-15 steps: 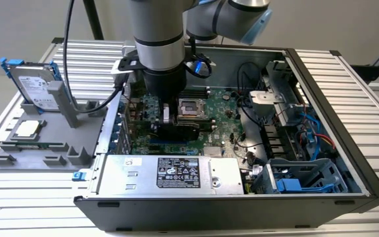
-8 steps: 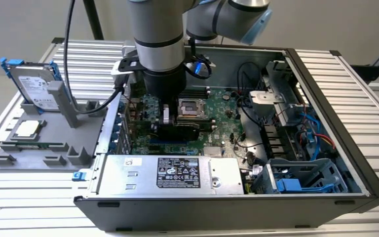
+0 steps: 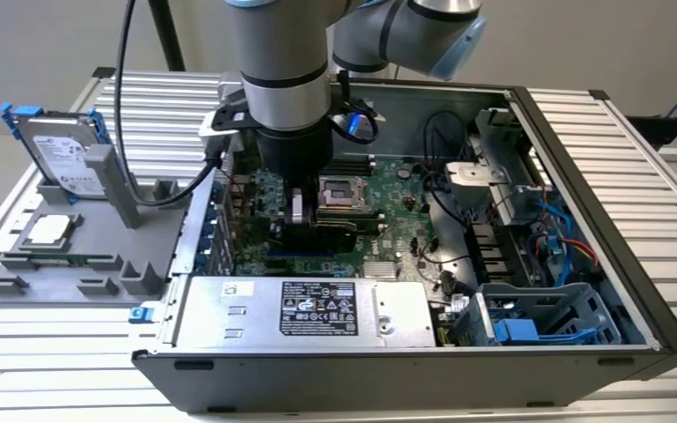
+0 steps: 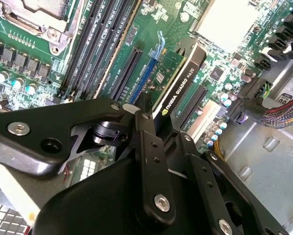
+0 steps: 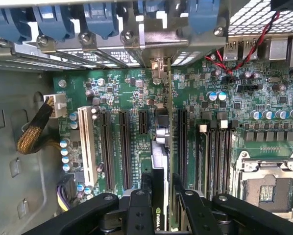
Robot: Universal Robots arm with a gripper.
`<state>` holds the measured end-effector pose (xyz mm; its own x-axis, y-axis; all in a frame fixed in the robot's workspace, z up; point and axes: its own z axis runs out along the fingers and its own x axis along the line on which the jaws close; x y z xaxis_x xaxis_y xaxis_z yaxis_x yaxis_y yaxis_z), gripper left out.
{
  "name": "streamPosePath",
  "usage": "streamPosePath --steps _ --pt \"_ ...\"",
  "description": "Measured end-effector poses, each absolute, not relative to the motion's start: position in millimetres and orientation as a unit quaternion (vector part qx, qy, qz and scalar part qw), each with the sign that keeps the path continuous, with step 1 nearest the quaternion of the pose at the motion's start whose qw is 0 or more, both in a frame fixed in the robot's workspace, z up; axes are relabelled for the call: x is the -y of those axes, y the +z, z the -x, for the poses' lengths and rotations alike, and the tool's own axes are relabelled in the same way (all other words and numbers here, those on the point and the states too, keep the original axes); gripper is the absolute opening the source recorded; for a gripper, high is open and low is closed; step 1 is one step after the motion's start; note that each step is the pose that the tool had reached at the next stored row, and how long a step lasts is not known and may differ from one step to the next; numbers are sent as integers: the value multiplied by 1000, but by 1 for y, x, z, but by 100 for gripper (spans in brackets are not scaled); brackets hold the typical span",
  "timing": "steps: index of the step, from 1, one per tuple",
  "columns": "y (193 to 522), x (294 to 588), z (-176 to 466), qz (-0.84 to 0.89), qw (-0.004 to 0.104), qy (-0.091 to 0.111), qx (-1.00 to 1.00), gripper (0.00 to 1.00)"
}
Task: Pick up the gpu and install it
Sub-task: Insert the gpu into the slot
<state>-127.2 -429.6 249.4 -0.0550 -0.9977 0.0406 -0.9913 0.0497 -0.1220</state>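
Exterior view footage placed the gripper (image 3: 315,231) deep inside the open computer case (image 3: 621,220), just above the motherboard (image 3: 404,225) and close beside the empty processor socket (image 3: 345,191). The gpu (image 4: 178,83) was seen in both wrist views held edge-on between the fingers (image 5: 188,208), with the jaws drawn narrow against its two faces. Relative to the motherboard, the card stood upright over the row of long black expansion slots (image 5: 124,142), its lower edge lined up with one of them and its metal bracket end pointed toward the rear wall of the case (whether the edge connector had already entered the slot could not be made out). The picking step was judged complete and the insertion step to be in hand. A straight press down into the slot was judged to be called for, with the card kept square to the motherboard and the bracket guided into its rear opening, since any tilt could bind the connector.
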Motion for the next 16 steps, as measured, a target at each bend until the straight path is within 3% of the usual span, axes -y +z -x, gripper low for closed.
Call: streamPosePath --steps 16 --pt "247 434 127 688 27 -59 -723 0"
